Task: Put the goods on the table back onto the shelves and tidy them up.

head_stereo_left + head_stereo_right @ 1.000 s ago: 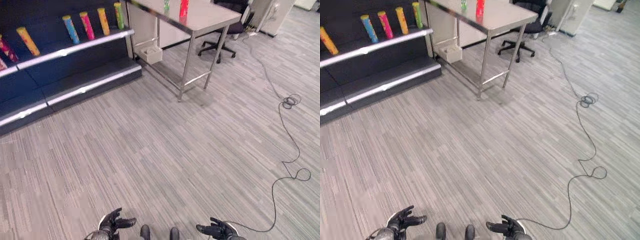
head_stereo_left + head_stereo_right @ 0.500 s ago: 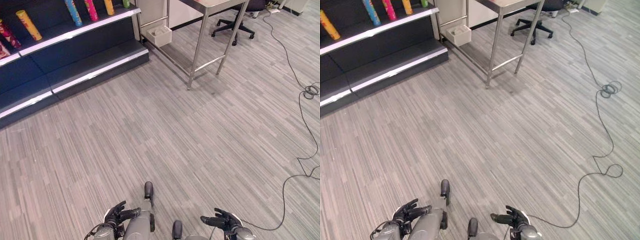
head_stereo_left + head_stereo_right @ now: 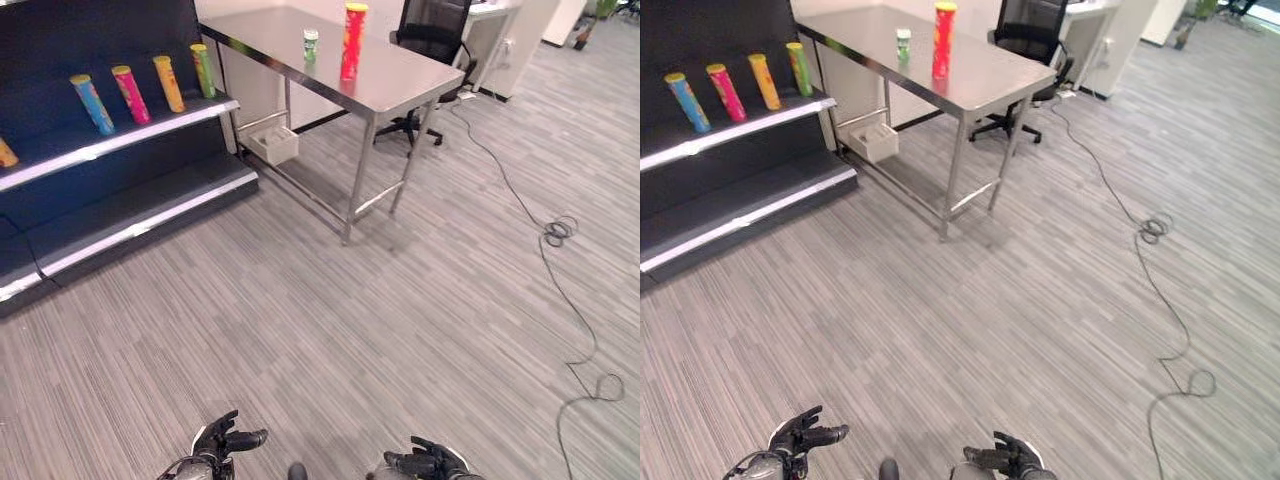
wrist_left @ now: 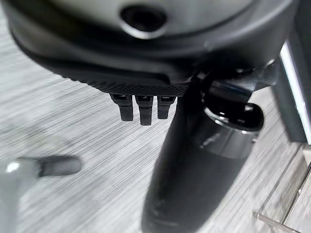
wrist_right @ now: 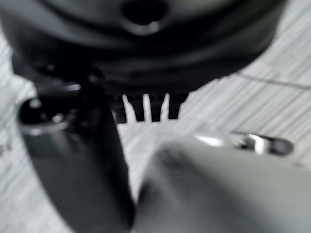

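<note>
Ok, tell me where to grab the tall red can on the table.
Grip the red can round its middle, coming level from the table's near edge. It stands upright, tall and thin, so a high grip might tip it. The small green can stands apart beside it.

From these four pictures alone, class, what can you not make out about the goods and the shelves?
- Orange tube on the shelf: cut off by the left eye view's edge.
- Small green can on the table: too small to tell what it is.
- Lower shelf: its far left end runs out of view.
</note>
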Robot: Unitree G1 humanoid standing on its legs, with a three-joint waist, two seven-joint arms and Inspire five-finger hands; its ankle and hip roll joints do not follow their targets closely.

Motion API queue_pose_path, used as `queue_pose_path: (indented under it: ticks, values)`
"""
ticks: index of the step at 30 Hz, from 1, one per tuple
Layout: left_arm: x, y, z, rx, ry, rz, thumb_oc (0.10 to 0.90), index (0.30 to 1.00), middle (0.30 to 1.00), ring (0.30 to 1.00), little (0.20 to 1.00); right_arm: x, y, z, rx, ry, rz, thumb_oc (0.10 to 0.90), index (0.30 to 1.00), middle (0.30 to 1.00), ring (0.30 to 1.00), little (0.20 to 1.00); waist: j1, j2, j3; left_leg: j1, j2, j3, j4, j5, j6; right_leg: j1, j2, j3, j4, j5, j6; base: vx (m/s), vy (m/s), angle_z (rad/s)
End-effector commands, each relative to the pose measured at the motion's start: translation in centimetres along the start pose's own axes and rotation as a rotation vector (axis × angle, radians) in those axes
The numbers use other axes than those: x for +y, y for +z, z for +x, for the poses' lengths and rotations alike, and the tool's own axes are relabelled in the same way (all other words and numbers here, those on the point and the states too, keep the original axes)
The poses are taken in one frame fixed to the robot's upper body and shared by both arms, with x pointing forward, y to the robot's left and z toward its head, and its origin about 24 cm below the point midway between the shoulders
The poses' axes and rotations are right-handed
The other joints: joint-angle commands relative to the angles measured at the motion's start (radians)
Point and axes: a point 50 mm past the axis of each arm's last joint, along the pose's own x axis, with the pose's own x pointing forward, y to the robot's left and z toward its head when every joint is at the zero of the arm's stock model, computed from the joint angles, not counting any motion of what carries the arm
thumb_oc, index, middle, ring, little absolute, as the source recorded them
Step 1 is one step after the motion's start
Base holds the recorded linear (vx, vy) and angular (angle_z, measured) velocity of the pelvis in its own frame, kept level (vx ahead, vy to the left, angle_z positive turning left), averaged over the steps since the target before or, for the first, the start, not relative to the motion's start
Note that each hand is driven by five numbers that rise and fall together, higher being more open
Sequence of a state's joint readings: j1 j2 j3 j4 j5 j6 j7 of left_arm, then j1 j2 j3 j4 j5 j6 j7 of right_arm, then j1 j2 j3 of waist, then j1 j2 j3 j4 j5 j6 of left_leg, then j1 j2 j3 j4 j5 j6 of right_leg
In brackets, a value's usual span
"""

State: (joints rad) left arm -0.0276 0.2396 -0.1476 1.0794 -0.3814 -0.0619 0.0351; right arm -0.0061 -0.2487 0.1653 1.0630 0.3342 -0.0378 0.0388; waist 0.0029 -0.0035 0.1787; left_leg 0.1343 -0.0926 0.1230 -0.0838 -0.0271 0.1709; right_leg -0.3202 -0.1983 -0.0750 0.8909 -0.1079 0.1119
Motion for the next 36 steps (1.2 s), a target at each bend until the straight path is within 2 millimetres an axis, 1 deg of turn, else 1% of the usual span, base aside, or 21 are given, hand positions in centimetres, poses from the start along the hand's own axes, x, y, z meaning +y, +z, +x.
queue_pose_path:
  ticks: [1,2,3,4,5,6,9,11,13,15,16,19,20,21,22,23,24,33,34,35,36]
  values:
    - [0.7,3.4,0.3,-0.133,0.017,0.02,0.8,0.9,0.9,0.9,0.9,-1.3,2.8,0.2,-0.089,-0.026,-0.042,0.8,0.9,0.9,0.9,0.9,-0.011,0.015,0.05,-0.01,0.038,-0.065,-0.003,0.018,-0.124,0.158,0.045,-0.091,-0.546,0.183,0.023,0.58,-0.096,0.3]
    - [0.6,3.6,0.4,-0.139,0.015,0.024,0.8,0.9,0.9,0.9,0.9,-1.3,2.8,0.2,-0.087,-0.029,-0.044,0.8,0.9,0.9,0.9,0.9,-0.026,0.004,0.058,0.027,0.027,-0.085,-0.003,-0.012,-0.134,0.151,0.069,-0.084,-0.723,0.209,0.041,0.44,-0.094,0.27]
    - [0.6,3.6,0.4,-0.139,0.015,0.024,0.8,0.9,0.9,0.9,0.9,-1.3,2.8,0.2,-0.087,-0.029,-0.044,0.8,0.9,0.9,0.9,0.9,-0.027,0.005,0.059,0.027,0.028,-0.086,-0.003,-0.011,-0.134,0.155,0.071,-0.085,-0.731,0.213,0.041,0.32,-0.08,0.58]
    - [0.7,3.7,0.4,-0.141,0.014,0.032,0.8,0.9,0.9,0.9,0.9,-1.4,2.7,0.2,-0.082,-0.031,-0.044,0.8,0.9,0.9,0.9,0.9,-0.035,-0.006,0.055,0.042,0.019,-0.1,-0.003,-0.023,-0.14,0.139,0.077,-0.065,-0.809,0.24,0.057,0.45,-0.078,1.12]
    - [0.8,3.6,0.4,-0.135,0.015,0.043,0.8,0.9,0.9,0.9,0.9,-1.5,2.0,0.1,-0.059,-0.031,-0.047,0.8,0.9,0.9,0.9,0.9,-0.053,-0.014,0.054,0.086,0.025,-0.123,-0.003,-0.058,-0.158,0.133,0.108,-0.059,-0.971,0.292,0.086,0.88,-0.165,1.37]
    - [0.7,3.0,0.3,-0.124,0.009,0.049,0.8,0.9,0.9,0.9,0.9,-1.7,1.6,0.0,-0.042,-0.032,-0.081,0.8,0.9,0.9,0.9,0.9,-0.067,-0.015,0.038,0.134,0.036,-0.155,-0.003,-0.083,-0.172,0.09,0.106,-0.085,-0.978,0.311,0.101,0.89,-0.185,1.31]
    - [0.4,2.2,0.3,-0.101,0.002,0.049,0.8,0.9,0.9,0.9,0.9,-1.9,1.1,0.0,-0.022,-0.034,-0.094,0.8,0.9,0.9,0.9,0.9,-0.062,-0.016,0.018,0.164,0.052,-0.177,-0.003,-0.094,-0.178,0.116,0.119,-0.097,-0.978,0.318,0.075,0.5,-0.176,0.73]
    - [0.1,1.5,0.2,-0.076,-0.009,0.024,0.8,0.9,0.9,0.9,0.9,-2.4,1.2,-0.1,-0.024,-0.043,-0.099,0.8,0.9,0.9,0.9,0.9,-0.064,-0.004,-0.007,0.162,0.098,-0.208,0.06,-0.038,-0.215,0.17,0.148,-0.1,-0.978,0.31,0.045,0.51,-0.265,0.03]
    - [-0.2,1.5,0.2,-0.076,-0.023,0.013,0.8,0.9,0.9,0.9,0.9,-2.6,1.5,-0.1,-0.035,-0.041,-0.104,0.8,0.9,0.9,0.9,0.9,-0.067,0.001,-0.022,0.125,0.145,-0.19,0.2,0.04,-0.265,0.215,0.156,-0.139,-0.978,0.275,0.022,0.36,-0.231,0.17]
    - [-0.7,2.3,0.3,-0.102,-0.041,0.017,0.8,0.9,0.9,0.9,0.9,-2.8,1.9,-0.1,-0.046,-0.047,-0.11,0.8,0.9,0.9,0.9,0.9,-0.061,-0.009,-0.004,0.008,0.164,-0.164,0.444,0.139,-0.312,0.277,0.162,-0.151,-0.978,0.224,-0.009,0.25,-0.255,0.54]
    - [-0.9,2.8,0.3,-0.119,-0.049,0.014,0.8,0.9,0.9,0.9,0.9,-2.7,2.1,-0.1,-0.052,-0.044,-0.12,0.8,0.9,0.9,0.9,0.9,-0.051,-0.023,0.01,-0.036,0.165,-0.152,0.553,0.174,-0.312,0.31,0.162,-0.151,-0.978,0.204,-0.028,0.18,-0.209,0.38]
    - [-1.1,3.2,0.4,-0.127,-0.044,0.003,0.8,0.9,0.9,0.9,0.9,-2.9,2.7,0.0,-0.069,-0.057,-0.117,0.8,0.9,0.9,0.9,0.9,-0.038,-0.038,0.038,-0.105,0.189,-0.106,0.64,0.176,-0.291,0.35,0.162,-0.148,-0.978,0.172,-0.045,0.16,-0.173,0.09]
    - [-1.3,3.4,0.4,-0.131,-0.048,-0.003,0.8,0.9,0.9,0.9,0.9,-2.9,2.9,0.0,-0.079,-0.061,-0.105,0.8,0.9,0.9,0.9,0.9,-0.034,-0.037,0.045,-0.131,0.232,-0.041,0.599,0.172,-0.281,0.368,0.163,-0.151,-0.978,0.161,-0.045,0.14,-0.125,-0.01]
    - [-1.3,3.4,0.4,-0.131,-0.048,-0.003,0.8,0.9,0.9,0.9,0.9,-2.9,2.9,0.0,-0.079,-0.061,-0.105,0.8,0.9,0.9,0.9,0.9,-0.034,-0.037,0.045,-0.131,0.232,-0.041,0.599,0.172,-0.281,0.368,0.163,-0.151,-0.978,0.161,-0.045,0.28,-0.098,0.05]
    - [-1.8,3.7,0.4,-0.147,-0.066,0.009,0.8,0.9,0.9,0.9,0.9,-3.2,3.1,-0.1,-0.091,-0.074,-0.086,0.8,0.9,0.9,0.9,0.9,-0.023,-0.036,0.049,-0.187,0.265,0.056,0.431,0.135,-0.273,0.401,0.157,-0.155,-0.978,0.13,-0.039,0.27,-0.033,-0.04]
    - [-1.9,3.6,0.4,-0.145,-0.068,0.021,0.8,0.9,0.9,0.9,0.9,-3.2,3.3,-0.1,-0.097,-0.078,-0.085,0.8,0.9,0.9,0.9,0.9,-0.02,-0.031,0.052,-0.207,0.252,0.062,0.352,0.122,-0.27,0.413,0.158,-0.151,-0.978,0.122,-0.033,0.35,-0.017,-0.1]
    - [-1.9,3.4,0.4,-0.136,-0.065,0.029,0.8,0.9,0.9,0.9,0.9,-3.2,3.6,-0.1,-0.111,-0.075,-0.09,0.8,0.9,0.9,0.9,0.9,-0.016,-0.029,0.051,-0.223,0.234,0.052,0.291,0.117,-0.268,0.424,0.163,-0.142,-0.978,0.112,-0.03,0.15,0.023,-0.04]
    - [-1.9,3.4,0.4,-0.136,-0.064,0.029,0.8,0.9,0.9,0.9,0.9,-3.2,3.6,-0.1,-0.111,-0.075,-0.09,0.8,0.9,0.9,0.9,0.9,-0.017,-0.03,0.048,-0.225,0.232,0.052,0.287,0.12,-0.267,0.421,0.162,-0.143,-0.978,0.112,-0.029,0.05,0.009,-0.05]
    - [-1.6,2.2,0.2,-0.109,-0.056,0.035,0.8,0.9,0.9,0.9,0.9,-3.2,3.4,-0.2,-0.106,-0.075,-0.119,0.8,0.9,0.9,0.9,0.9,0.019,0.003,0.048,-0.26,0.169,-0.081,0.024,0.237,-0.292,0.485,0.201,-0.096,-0.978,0.069,-0.033,0.57,0.101,0.29]
    - [-1.3,1.9,0.1,-0.099,-0.052,0.042,0.8,0.9,0.9,0.9,0.9,-3.3,3.4,-0.2,-0.108,-0.076,-0.12,0.8,0.9,0.9,0.9,0.9,0.018,0.015,0.044,-0.294,0.169,-0.062,-0.003,0.264,-0.315,0.508,0.218,-0.082,-0.978,0.055,-0.038,1.01,0.326,0.17]
    - [-0.9,0.6,-0.2,-0.069,-0.044,0.036,0.8,0.9,0.9,0.9,0.9,-3.2,2.3,-0.3,-0.067,-0.067,-0.129,0.8,0.9,0.9,0.9,0.9,0.039,0.025,0.022,-0.261,0.147,-0.076,-0.003,0.258,-0.299,0.567,0.21,-0.028,-0.978,0.016,-0.025,0.77,0.365,-0.23]
